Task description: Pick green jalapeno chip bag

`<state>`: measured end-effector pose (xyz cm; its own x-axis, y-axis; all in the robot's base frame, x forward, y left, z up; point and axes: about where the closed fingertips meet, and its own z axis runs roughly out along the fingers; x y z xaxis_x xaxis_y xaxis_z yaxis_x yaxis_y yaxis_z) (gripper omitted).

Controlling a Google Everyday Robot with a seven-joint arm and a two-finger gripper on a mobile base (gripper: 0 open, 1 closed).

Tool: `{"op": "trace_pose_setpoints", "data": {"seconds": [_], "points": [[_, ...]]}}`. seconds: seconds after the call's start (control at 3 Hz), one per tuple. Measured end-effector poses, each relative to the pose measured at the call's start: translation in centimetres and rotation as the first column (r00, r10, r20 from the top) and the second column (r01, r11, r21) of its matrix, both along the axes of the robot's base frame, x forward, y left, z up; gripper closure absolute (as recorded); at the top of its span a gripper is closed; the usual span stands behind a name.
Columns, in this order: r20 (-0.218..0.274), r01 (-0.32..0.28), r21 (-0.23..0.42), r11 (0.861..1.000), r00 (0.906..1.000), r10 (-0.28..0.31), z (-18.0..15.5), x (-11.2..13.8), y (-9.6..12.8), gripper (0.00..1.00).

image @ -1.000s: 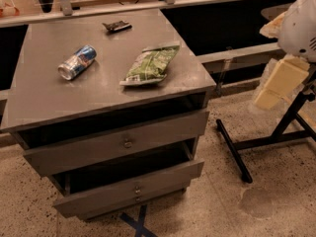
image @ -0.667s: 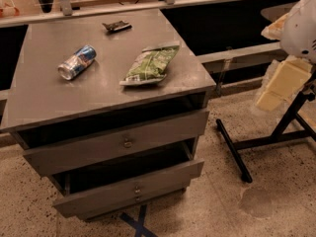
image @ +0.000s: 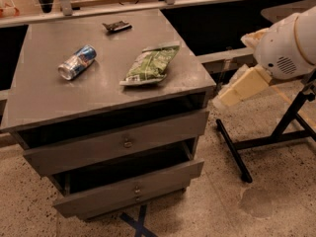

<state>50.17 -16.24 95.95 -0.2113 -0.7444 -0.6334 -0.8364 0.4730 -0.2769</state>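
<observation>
the arm [image: 289, 46] is cut off at the right frame edge. the claw [image: 239, 89] hangs well right of the can [image: 76, 62], past the surface [image: 44, 98] edge; it is released, fully open. counted: one can, one green jalapeno chip bag [image: 151, 64] lying flat near the can's right, one small dark object [image: 117, 26] behind the can, hard to identify. the grey surface tops two part-open drawers [image: 123, 142] on speckled floor [image: 276, 206].

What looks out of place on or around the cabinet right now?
The drink can lies on its side, left of the green jalapeno chip bag. The upper drawer and lower drawer stand partly open. The gripper hangs right of the cabinet, off its top.
</observation>
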Motion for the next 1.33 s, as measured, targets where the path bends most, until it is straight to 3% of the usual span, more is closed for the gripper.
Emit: {"op": "trace_pose_setpoints", "data": {"seconds": [0.33,0.67,1.33], "points": [[0.030,0.068,0.122,0.990,0.9969,-0.073,-1.4,3.9,1.5,0.00],[-0.015,0.149,0.242,0.959,0.9886,-0.150,-3.6,9.1,3.4,0.00],[-0.073,0.199,0.324,0.925,0.9800,-0.185,-4.9,13.9,7.6,0.00]]}}
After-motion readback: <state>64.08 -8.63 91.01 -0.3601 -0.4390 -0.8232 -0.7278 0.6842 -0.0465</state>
